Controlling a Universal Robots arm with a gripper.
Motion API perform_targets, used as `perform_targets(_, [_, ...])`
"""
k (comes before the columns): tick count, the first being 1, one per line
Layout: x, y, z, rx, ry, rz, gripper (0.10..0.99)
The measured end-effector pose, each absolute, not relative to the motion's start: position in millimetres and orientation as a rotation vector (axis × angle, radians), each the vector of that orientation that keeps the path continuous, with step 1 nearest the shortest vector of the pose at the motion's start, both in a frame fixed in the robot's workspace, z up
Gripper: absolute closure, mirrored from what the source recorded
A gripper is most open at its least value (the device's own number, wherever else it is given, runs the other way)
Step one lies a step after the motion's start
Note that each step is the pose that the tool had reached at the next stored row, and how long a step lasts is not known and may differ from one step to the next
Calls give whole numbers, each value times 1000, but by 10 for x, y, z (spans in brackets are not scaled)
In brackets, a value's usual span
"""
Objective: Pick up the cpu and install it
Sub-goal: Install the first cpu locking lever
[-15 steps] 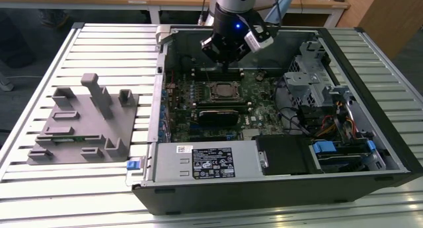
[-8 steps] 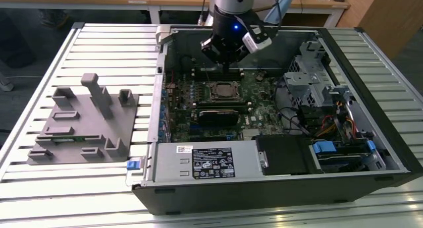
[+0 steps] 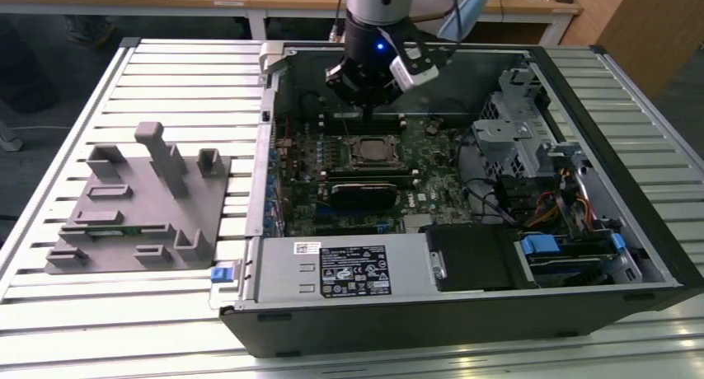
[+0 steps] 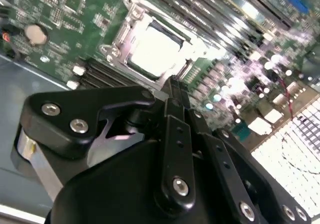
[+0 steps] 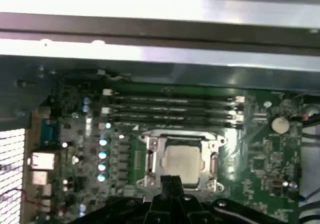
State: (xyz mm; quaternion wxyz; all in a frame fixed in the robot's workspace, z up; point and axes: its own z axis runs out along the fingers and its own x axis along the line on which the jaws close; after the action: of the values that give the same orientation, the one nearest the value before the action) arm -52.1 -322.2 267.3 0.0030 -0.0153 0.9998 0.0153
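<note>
- Hiding much of the second wrist view behind the black linkage of the claw (image 4: pixel 172 86); blurring out the bright board area beside it.
- Cutting off the lower part of the claw (image 5: pixel 171 180) in the first wrist view, with just the narrow tips poking up.
- Keeping the fingertips (image 4: pixel 174 91) pressed together, with no gap between them in both wrist views, and gripping nothing.
- Hovering the claw (image 3: pixel 370 107) over the open computer case (image 3: pixel 616 255), above the far part of the motherboard (image 3: pixel 440 161), in the exterior view.
- Showing the cpu (image 5: pixel 181 160) lying flat inside its socket frame (image 5: pixel 149 159), pale top facing up, also at (image 4: pixel 157 51) and (image 3: pixel 372 151).
- Sitting apart from the cpu, tips just beside the socket's edge, not touching the chip.
- Resting a grey fixture (image 3: pixel 138 210) on the slatted surface (image 3: pixel 198 74), towards the exterior view's left of the case.
</note>
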Motion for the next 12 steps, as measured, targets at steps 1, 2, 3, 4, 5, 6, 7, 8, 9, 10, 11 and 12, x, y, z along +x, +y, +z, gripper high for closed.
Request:
perform_targets(1, [-560, -3222, 2672, -48, 3135, 48, 980])
perform_targets(2, [-594, -3222, 2672, -48, 3134, 48, 980])
perform_targets(3, [-625, -3222, 2672, -48, 3134, 48, 980])
perform_targets(4, [-651, -3222, 2671, -48, 3134, 48, 980])
perform_targets(5, [-665, -3222, 2671, -48, 3134, 48, 980])
perform_targets(6, [-678, -3222, 2671, -48, 3133, 48, 980])
perform_targets(7, [-697, -3222, 2670, -48, 3131, 48, 980])
perform_targets(8, [-733, -3222, 2669, -48, 3129, 48, 980])
perform_targets(9, [-769, -3222, 2668, -48, 3127, 48, 980])
perform_targets(10, [-803, -3222, 2666, -48, 3126, 48, 980])
perform_targets(11, [-833, -3222, 2664, -48, 3124, 48, 980])
perform_targets(12, [-860, -3222, 2662, -48, 3123, 48, 980])
